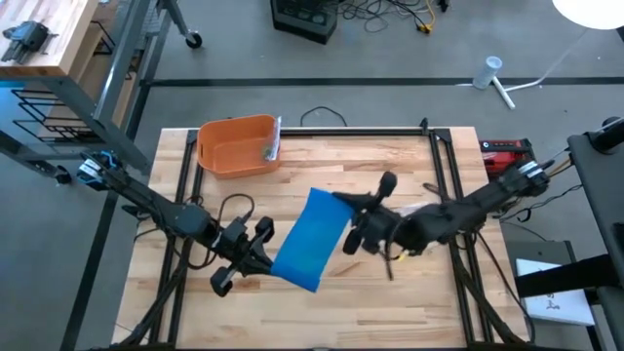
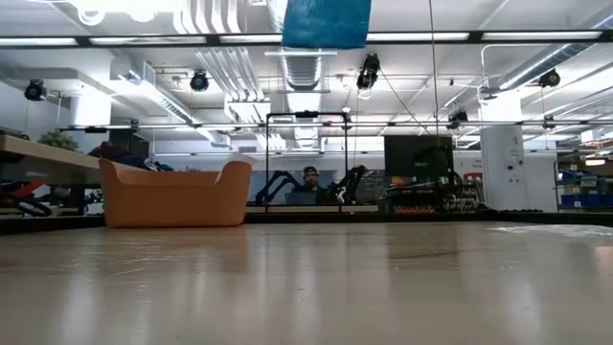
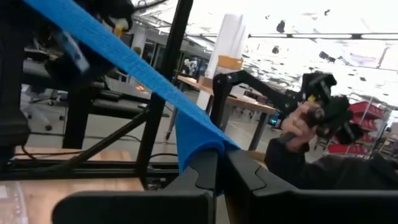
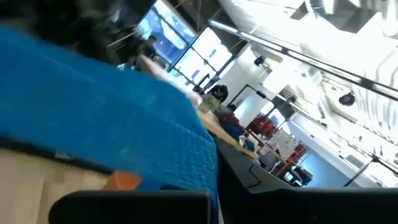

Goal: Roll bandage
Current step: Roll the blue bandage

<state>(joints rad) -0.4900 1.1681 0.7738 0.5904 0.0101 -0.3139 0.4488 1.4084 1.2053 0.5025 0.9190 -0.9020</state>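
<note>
Nearest the overhead camera: the blue bandage [image 1: 310,240], a flat strip held up off the counter [image 1: 390,302], stretched between the two grippers over the middle of the surface. In the low view only its hanging end [image 2: 326,23] shows, at the top edge, well clear of the counter top [image 2: 306,287].

Left gripper [image 1: 255,255]: at the near-left end of the strip. The left wrist view shows the jaws closed together with the bandage [image 3: 186,124] pinched between them; the cloth runs taut and slanting away from the fingers [image 3: 202,177].

Right gripper [image 1: 353,216]: at the far-right end of the strip, wrist turned inward toward the left arm. The right wrist view shows the bandage [image 4: 106,124] lying across the fingers; the jaws appear closed on it.

Orange bin [image 1: 237,146]: at the far-left of the counter, well apart from both grippers, some small items inside. It stands upright in the low view [image 2: 174,195].

Background: a person [image 2: 309,176] at a bench beyond the counter.
</note>
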